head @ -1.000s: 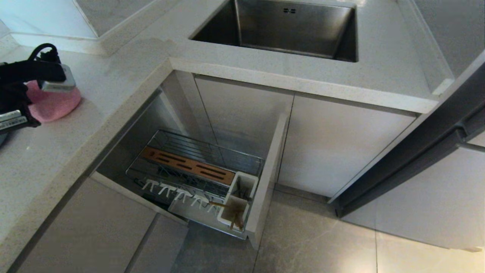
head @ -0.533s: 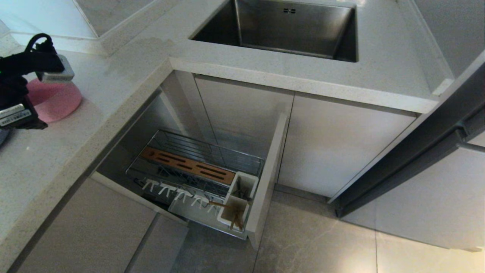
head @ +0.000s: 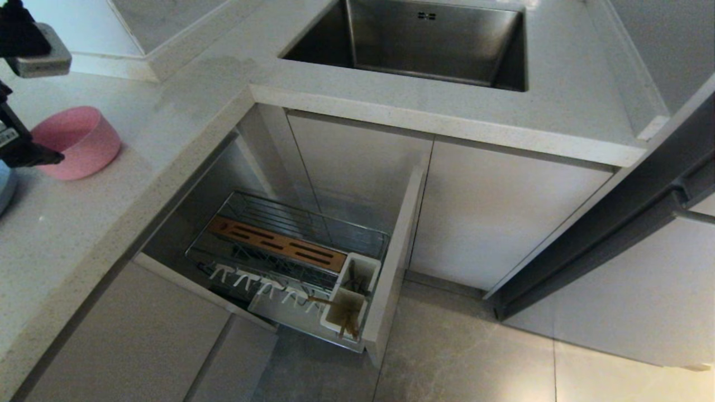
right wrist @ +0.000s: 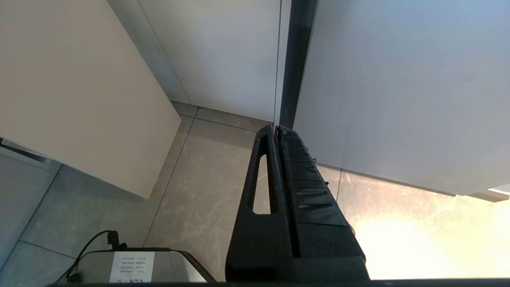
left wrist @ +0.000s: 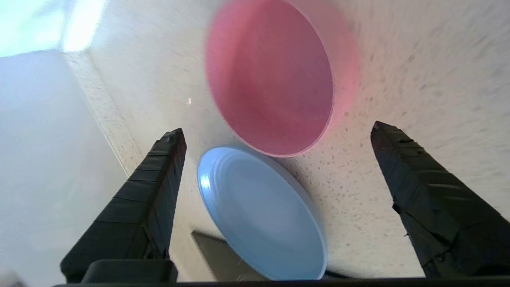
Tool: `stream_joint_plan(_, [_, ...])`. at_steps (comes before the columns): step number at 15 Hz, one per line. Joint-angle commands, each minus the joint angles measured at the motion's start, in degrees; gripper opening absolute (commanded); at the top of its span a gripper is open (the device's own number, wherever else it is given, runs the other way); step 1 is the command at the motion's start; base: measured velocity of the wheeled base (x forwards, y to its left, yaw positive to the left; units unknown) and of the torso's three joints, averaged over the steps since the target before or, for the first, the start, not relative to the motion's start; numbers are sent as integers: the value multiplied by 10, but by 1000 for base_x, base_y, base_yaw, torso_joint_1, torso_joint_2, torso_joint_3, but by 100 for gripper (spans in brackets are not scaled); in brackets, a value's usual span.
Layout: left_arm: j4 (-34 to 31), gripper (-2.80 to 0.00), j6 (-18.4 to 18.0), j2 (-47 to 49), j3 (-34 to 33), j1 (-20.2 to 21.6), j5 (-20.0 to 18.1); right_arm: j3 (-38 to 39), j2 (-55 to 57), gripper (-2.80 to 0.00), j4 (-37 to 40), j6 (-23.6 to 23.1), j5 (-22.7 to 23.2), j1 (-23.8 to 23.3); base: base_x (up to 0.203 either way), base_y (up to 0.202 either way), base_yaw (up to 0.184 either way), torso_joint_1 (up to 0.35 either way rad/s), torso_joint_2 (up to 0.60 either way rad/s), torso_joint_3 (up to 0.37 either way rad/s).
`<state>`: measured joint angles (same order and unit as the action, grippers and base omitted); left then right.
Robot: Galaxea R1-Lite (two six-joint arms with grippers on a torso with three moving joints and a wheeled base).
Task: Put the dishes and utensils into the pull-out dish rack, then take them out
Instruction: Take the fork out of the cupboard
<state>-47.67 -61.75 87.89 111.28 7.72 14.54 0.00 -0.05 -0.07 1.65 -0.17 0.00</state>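
Resting on speckled white counter point(head: 184, 100): pink bowl point(head: 75, 142) (upright), blue plate point(left wrist: 259, 211).

The pink bowl point(left wrist: 275, 75) and pale-blue plate point(left wrist: 259, 211) look like matt, smooth plastic. The desk point(head: 84, 223) is speckled stone — lightly grainy. The sink point(head: 424, 44) is brushed steel. The pull-out dish rack point(head: 290, 251) is shiny chrome wire with a wooden slotted strip point(head: 276, 244) and white plastic utensil cups point(head: 352, 296) — wooden chopsticks point(head: 346, 321) inside. Floor tiles point(head: 475, 357) are glossy.
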Motion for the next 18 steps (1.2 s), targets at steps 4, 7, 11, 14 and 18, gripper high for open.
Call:
stream_joint_plan(4, [-4,-280,34,-69,-1,2,-42,0,0,-280,0,0,0,0,0,0,0,0,0,0])
stream_joint_plan(7, [-6,-280,43,-94,-11,3,-44,0,0,-280,0,0,0,0,0,0,0,0,0,0])
stream_joint_plan(11, [-5,-280,131,-124,-12,3,-92,0,0,-280,0,0,0,0,0,0,0,0,0,0])
stream_joint_plan(14, [-4,-280,252,-154,-12,2,-152,0,0,-280,0,0,0,0,0,0,0,0,0,0])
stream_joint_plan(18, [-5,-280,485,-195,-21,1,-232,0,0,-280,0,0,0,0,0,0,0,0,0,0])
